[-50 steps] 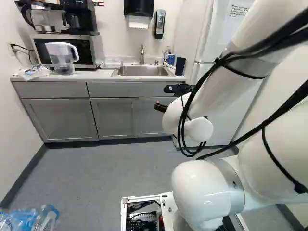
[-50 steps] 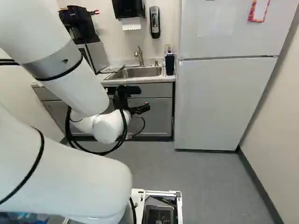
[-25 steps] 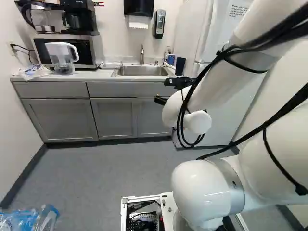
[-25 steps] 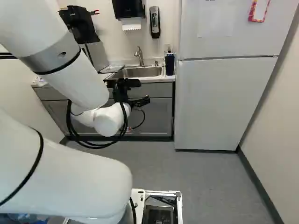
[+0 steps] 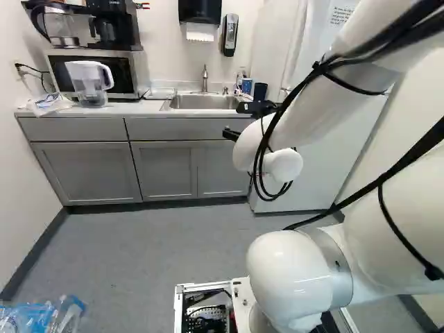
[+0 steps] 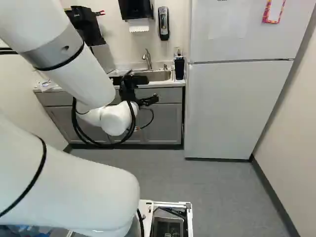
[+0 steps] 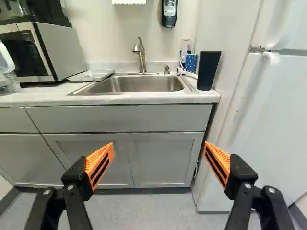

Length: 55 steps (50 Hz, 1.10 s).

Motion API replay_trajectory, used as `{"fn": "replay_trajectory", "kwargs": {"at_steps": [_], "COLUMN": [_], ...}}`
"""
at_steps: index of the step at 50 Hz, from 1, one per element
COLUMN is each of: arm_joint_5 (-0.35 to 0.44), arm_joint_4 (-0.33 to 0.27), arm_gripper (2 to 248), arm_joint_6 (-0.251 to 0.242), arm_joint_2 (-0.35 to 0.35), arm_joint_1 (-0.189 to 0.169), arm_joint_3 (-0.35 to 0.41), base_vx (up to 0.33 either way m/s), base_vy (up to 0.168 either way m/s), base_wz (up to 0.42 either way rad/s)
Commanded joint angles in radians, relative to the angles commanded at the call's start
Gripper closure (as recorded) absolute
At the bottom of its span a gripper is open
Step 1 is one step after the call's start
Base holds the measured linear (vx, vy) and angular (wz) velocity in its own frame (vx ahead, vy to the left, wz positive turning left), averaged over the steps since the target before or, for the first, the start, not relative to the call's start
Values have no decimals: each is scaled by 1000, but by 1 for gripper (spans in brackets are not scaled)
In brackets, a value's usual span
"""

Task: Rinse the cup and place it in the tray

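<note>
Counter point(image 7: 115, 99) and sink point(image 7: 139, 85) lie ahead of our gripper point(image 7: 159, 143), with the grey cabinets point(image 7: 163, 160) beyond the gap between its fingers and the fridge point(image 7: 268, 124) to its right. Over the last second our arm has lifted the gripper: in both base views it sits higher against the cabinets than it did, while the base has kept its place. The cups and the rest of the counter have not shifted.

For the task, we take this as approach only, with the rinse and the placing both to come. Our gripper is wide open, its orange pads point(image 7: 99, 163) well apart and nothing held between them. The dark cup point(image 7: 208, 70) stands upright on the counter, ahead of the gripper and to its right, just beside the sink. We judge it to be the one meant, though a blue cup point(image 7: 191, 63) stands right behind it, a little nearer the faucet point(image 7: 142, 55). What looks like the tray point(image 7: 91, 75) lies ahead and to the gripper's left, across the sink from both cups.

Next we should rise further, go forward and bear right until the fingers straddle the dark cup. Coming in carelessly, we could knock the blue cup or brush the fridge side.
</note>
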Motion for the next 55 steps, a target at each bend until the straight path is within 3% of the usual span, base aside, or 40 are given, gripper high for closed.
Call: {"fn": "replay_trajectory", "kwargs": {"at_steps": [55], "arm_joint_5": [-88], "arm_joint_4": [0], "arm_gripper": [3], "arm_joint_6": [0], "arm_joint_2": [-34], "arm_joint_1": [0], "arm_joint_3": [-157], "base_vx": [0], "base_vy": [0], "base_wz": [0]}}
